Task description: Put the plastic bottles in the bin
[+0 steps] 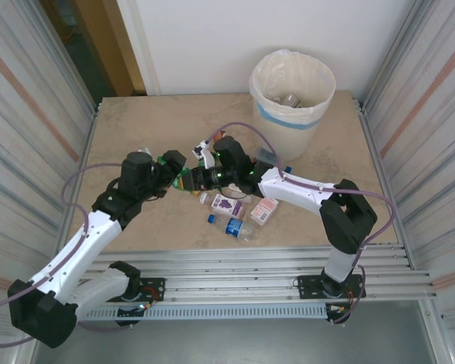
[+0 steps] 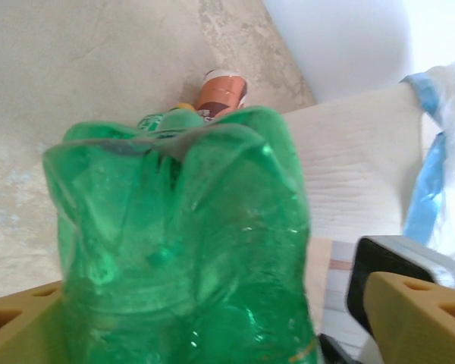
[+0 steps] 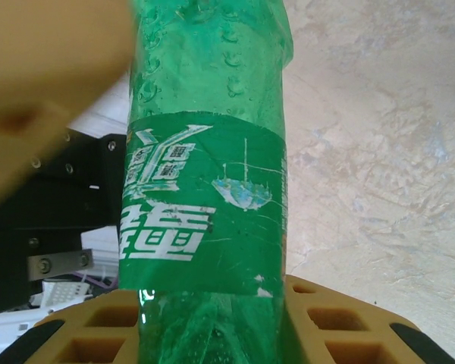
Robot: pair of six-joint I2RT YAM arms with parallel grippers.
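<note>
The right hand (image 3: 212, 334) is clamped on a green bottle (image 3: 205, 189), holding it over the middle of the tabletop (image 1: 136, 129). The left hand (image 2: 212, 322) sits around the bottle's base with its fingers apart, and one finger (image 2: 417, 311) stands clear of the plastic. Several other bottles (image 1: 229, 205) lie on the tabletop just beside the two hands. The bin (image 1: 292, 129) stands at the far right, apart from the green bottle, with what looks like a bottle inside.
</note>
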